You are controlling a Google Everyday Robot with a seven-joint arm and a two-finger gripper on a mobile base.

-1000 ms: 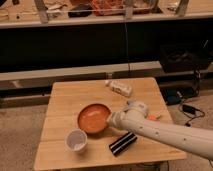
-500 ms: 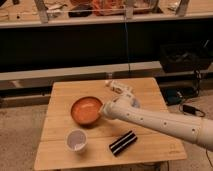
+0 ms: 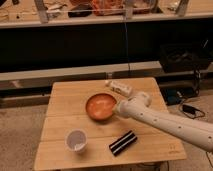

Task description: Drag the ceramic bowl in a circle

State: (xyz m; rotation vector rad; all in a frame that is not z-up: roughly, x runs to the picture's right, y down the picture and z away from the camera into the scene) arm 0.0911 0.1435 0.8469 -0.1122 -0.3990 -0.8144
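One ceramic bowl (image 3: 101, 106) (gripper (image 3: 118, 109) at rim), one cup (image 3: 76, 140).

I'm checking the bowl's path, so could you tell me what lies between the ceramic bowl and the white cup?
Only bare wooden table: the camera view shows nothing between the ceramic bowl and the white cup. The gripper is at the bowl's right rim.

- ceramic bowl (image 3: 101, 106): orange-red, glossy paler sheen inside, at the middle of the table.
- table (image 3: 65, 102): light tan wood with plank lines.
- gripper (image 3: 117, 108): white like its arm, at the bowl's right rim.
- arm (image 3: 170, 126): white, dotted with small dark specks.
- cup (image 3: 76, 140): white, toward the table's front left.
- packet (image 3: 123, 142): black with a white stripe, front of the bowl.
- bottle (image 3: 120, 88): whitish-tan, behind the bowl.
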